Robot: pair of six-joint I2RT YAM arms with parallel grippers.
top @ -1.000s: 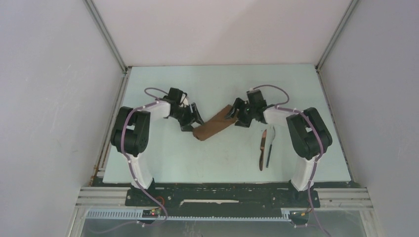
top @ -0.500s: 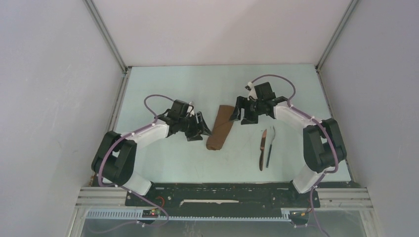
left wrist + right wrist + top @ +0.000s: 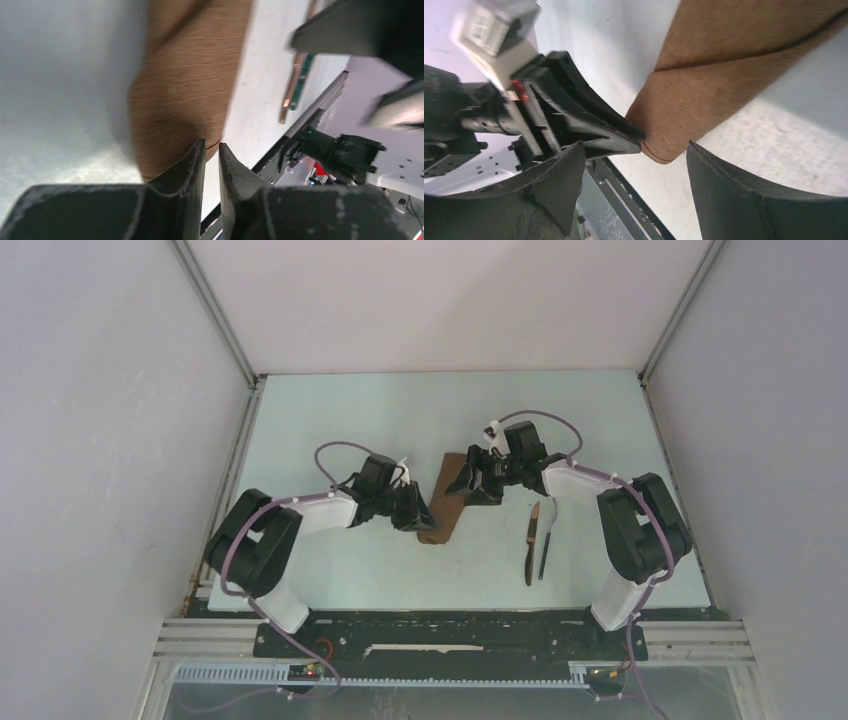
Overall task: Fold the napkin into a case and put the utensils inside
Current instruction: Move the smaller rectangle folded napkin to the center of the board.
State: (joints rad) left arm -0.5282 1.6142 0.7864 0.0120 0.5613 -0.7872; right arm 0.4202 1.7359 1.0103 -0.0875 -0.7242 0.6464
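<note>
Case (image 3: 441,505) lies flat mid-desk (image 3: 340,420), its long axis running near to far. Left end effector (image 3: 414,511) at its near end, fingers almost together; cannot tell whether cloth is pinched. Right end effector (image 3: 478,480) released, spread wide above the far half. Utensils (image 3: 537,540) lie side by side right of the case, apart from it.

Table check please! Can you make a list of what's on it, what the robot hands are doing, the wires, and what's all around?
Surface: pale table, flat.
Job's things: napkin folded into a narrow brown strip; knife and thin dark utensil lie side by side to its right, outside it.
Clutter: nothing seen.
Grippers: left gripper nearly closed at the napkin's near end, grip unclear; right gripper open by the far end.
Cables: purple cables loop along both arms.
Surroundings: white walls; metal frame in front.
</note>
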